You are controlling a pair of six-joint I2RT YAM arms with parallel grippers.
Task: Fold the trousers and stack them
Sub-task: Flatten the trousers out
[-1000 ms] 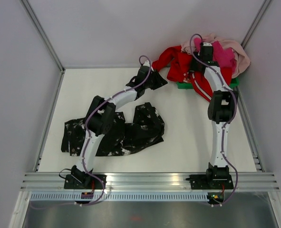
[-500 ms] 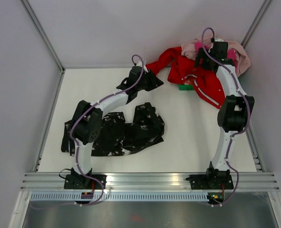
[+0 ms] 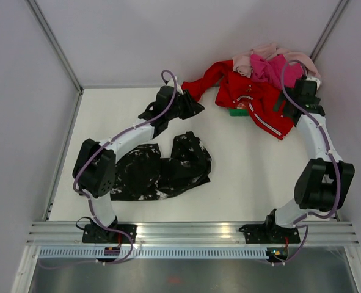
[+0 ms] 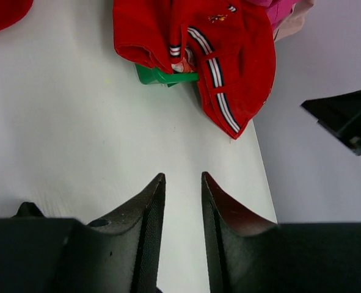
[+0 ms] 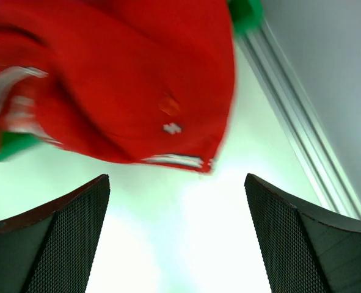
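top view, trousers [image 3: 168,174]: crumpled dark heap on the table [image 3: 247,171], left of centre.
top view, left gripper [image 3: 192,105]: far side, just beside the red garment [image 3: 253,97].
left wrist, left gripper [image 4: 183,177]: jaws narrowly parted, nothing between them; bare table below.
right wrist, right gripper [image 5: 177,180]: jaws spread wide, empty; red garment beyond.

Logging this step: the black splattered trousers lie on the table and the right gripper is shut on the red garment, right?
No. The trousers lie on the table, but the right gripper is open and empty, the red garment lying beyond its fingers, as the right wrist view shows.
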